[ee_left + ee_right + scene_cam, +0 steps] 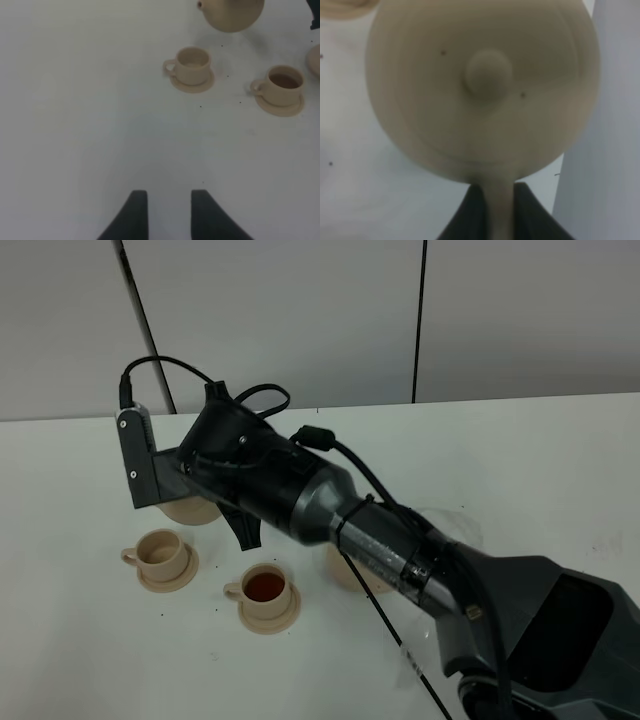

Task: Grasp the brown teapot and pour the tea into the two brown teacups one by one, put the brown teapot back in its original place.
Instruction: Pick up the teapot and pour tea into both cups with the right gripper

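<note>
Background: pale grey wall panels behind a white tabletop (560, 450).
Right arm: the right arm (330, 500) reaches across the middle to the left side of the exterior view.
Teapot: the brown teapot (480, 85) hangs under that wrist, apparently lifted clear of the tabletop, just behind the empty teacup (160, 552).
Resting place: the wide saucer (345, 570) sits bare, partly hidden beneath the arm.
Cups: the filled teacup (265, 590) holds dark tea. The empty one stands beside it on its own small saucer, nearer the pot.
Right pincer: the right pincer (497, 187) is clamped on the straight handle (500, 215).
Left pincer: the left pincer (167, 197) stands parted and empty over bare tabletop, well apart from the cups.
Handling: the pot is probably rigid glazed ceramic, heavy with liquid, slick and chippable. The handle is the sound place to hold it, since the lid may slide when it is tipped.
Stage: one cup looks poured and the second pour remains.
</note>
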Action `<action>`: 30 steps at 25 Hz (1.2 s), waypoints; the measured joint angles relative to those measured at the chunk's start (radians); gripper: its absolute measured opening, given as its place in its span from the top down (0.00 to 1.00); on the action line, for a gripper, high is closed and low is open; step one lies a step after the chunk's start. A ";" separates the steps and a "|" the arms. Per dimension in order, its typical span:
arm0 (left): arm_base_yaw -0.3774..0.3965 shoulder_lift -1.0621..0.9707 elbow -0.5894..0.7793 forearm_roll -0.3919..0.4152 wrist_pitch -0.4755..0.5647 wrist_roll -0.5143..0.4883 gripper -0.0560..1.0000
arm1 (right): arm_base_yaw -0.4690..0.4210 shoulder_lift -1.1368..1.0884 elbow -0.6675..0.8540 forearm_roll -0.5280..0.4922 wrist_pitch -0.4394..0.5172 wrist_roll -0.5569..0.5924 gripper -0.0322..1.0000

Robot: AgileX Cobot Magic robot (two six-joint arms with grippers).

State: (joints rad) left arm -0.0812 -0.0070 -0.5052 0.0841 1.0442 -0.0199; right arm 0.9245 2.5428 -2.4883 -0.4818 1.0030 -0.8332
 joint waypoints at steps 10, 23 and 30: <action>0.000 0.000 0.000 0.000 0.000 0.001 0.68 | 0.027 0.015 0.000 -0.098 -0.001 0.030 0.88; 0.000 0.000 0.000 0.000 0.000 0.001 0.68 | 0.053 0.051 0.000 -0.202 -0.011 0.039 0.88; 0.000 0.000 0.000 0.000 0.000 0.001 0.68 | 0.074 0.051 0.000 -0.249 -0.011 0.061 0.88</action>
State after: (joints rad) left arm -0.0812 -0.0070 -0.5052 0.0841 1.0442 -0.0189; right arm 0.9988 2.5942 -2.4883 -0.7307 0.9923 -0.7717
